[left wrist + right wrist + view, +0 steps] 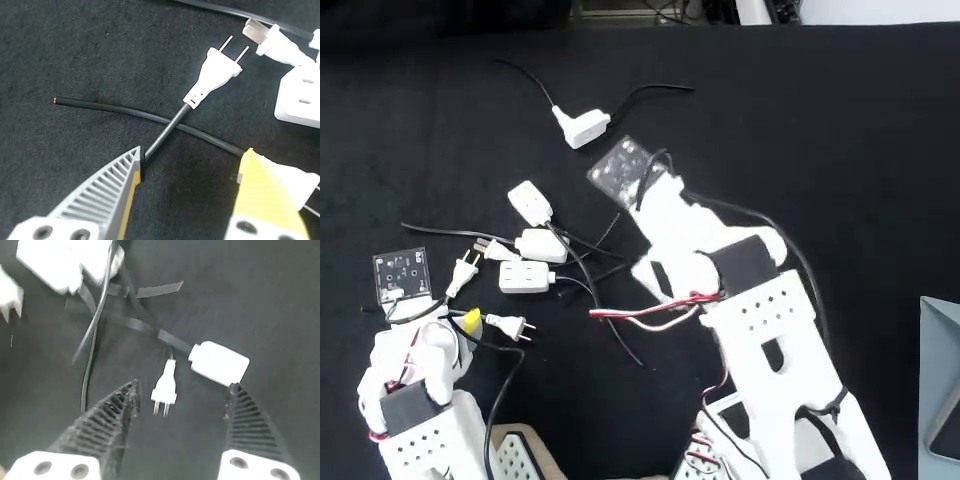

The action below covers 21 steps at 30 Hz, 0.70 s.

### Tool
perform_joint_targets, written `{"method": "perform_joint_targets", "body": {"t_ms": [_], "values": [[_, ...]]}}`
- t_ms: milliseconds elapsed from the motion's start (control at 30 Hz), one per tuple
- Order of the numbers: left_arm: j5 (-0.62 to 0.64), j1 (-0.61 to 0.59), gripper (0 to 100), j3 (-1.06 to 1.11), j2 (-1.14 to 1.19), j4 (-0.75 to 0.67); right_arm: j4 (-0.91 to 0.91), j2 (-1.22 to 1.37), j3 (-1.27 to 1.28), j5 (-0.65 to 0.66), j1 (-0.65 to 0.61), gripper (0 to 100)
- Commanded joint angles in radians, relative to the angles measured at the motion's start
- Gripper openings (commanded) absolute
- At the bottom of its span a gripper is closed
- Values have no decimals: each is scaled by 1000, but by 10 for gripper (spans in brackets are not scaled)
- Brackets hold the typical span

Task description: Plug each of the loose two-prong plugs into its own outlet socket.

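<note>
My left gripper point(192, 152) stands open low over the cloth, one grey finger point(120, 185) and one yellow finger point(260, 190). A white two-prong plug point(217, 70) lies just beyond them, and its black cord runs back beside the grey finger. A second plug point(275, 42) rests by a white outlet block point(300, 97). A third plug point(510, 325) lies next to the yellow fingertip. My right gripper point(185, 387) hangs open above a small white plug point(164, 387), with a white outlet point(218, 362) near one finger. Two more outlet blocks point(530, 202) point(542, 245) lie mid-table.
Black cords point(590, 270) criss-cross between the outlets and under the right arm point(680, 230). A white plug point(582, 126) joined to an outlet block, each with its cord, lies farther back. A loose black cord end point(57, 101) lies on the cloth. A grey bin point(940, 380) sits at the right edge.
</note>
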Motion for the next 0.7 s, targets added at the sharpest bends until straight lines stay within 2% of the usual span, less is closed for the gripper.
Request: {"method": "perform_joint_targets", "body": {"t_ms": [0,100,333,500,667], "values": [[-6,-5,311,-5,-5,0,86,10,-2,140,71,273],[-6,-5,311,-5,-5,0,3,10,130,198,115,273],[-6,-5,311,-5,-5,0,-290,12,397,190,129,273],[-6,-4,311,-5,-5,0,-321,82,380,98,130,273],[-6,-4,311,-5,-5,0,-322,306,246,37,167,273]]}}
